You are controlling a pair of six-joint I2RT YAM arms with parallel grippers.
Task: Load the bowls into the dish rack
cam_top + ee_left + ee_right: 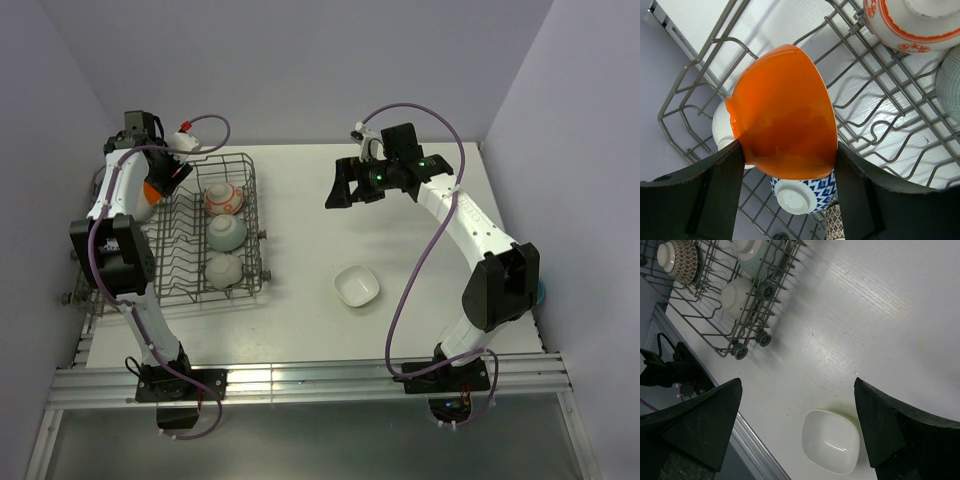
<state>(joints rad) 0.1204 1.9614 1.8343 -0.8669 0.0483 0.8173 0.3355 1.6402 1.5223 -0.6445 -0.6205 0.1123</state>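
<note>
The orange bowl [782, 115] hangs tilted in the left pincer [787, 160], whose two fingers [725, 190] press against its opposite sides. It is over the far-left corner of the rack [185, 255], its glossy orange outside turned to the wrist camera. Whether it touches the wires or the bowls under it cannot be told.

Just beneath it a blue-patterned bowl [805, 192] sits upside down, its white foot upward. A white bowl [720, 127] shows partly behind the orange one, on its left side in the wrist view. In the same left part of the rack, the right wrist view shows a brown lattice bowl [684, 260] with its foot facing out.

The right column of the rack holds three bowls in a line. Farthest is the red-orange patterned bowl [222, 198], then the pale green bowl [226, 232] in the middle, then a round white bowl [223, 268] nearest. All three stand among the tines.

The rack lies on the left side of the white table [400, 220]. One square white bowl [357, 286] rests mouth up on the bare table, right of the rack's near end and well apart from it.

The right pincer [345, 185] hangs above the table's far middle, spread wide and holding nothing. The square bowl lies below and between its fingers in its own camera's view.
</note>
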